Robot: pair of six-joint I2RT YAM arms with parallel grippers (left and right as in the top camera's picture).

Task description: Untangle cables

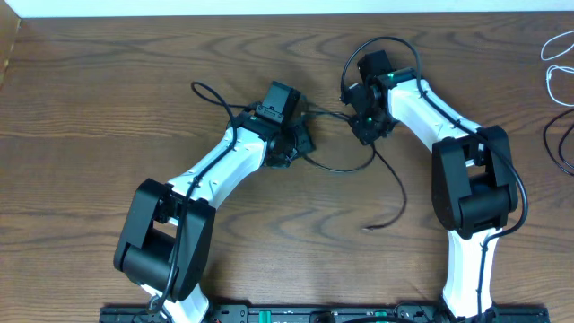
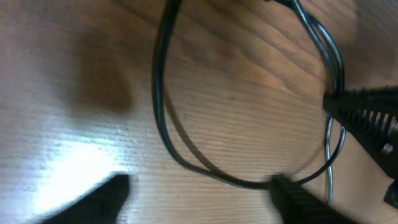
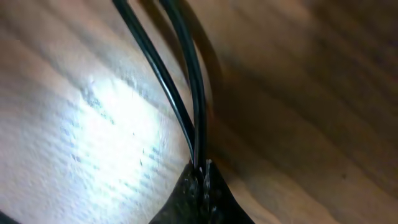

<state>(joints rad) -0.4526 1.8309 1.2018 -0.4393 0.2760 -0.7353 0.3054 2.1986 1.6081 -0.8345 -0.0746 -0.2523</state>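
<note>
Two white-and-black robot arms, the left arm (image 1: 215,166) and the right arm (image 1: 448,135), reach across one wooden table (image 1: 90,90). One black cable (image 1: 339,170) lies at the table's middle. One white cable (image 1: 543,51) and one further dark cord (image 1: 546,142) sit at the table's right edge.

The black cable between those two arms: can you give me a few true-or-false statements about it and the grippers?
1. The right gripper is clamped shut on the black cable. True.
2. The left gripper is shut too. False: it stands open.
3. The white cable lies between the arms. False: it lies at the table's right edge.
4. One end of the black cable lies loose on the table. True.
</note>
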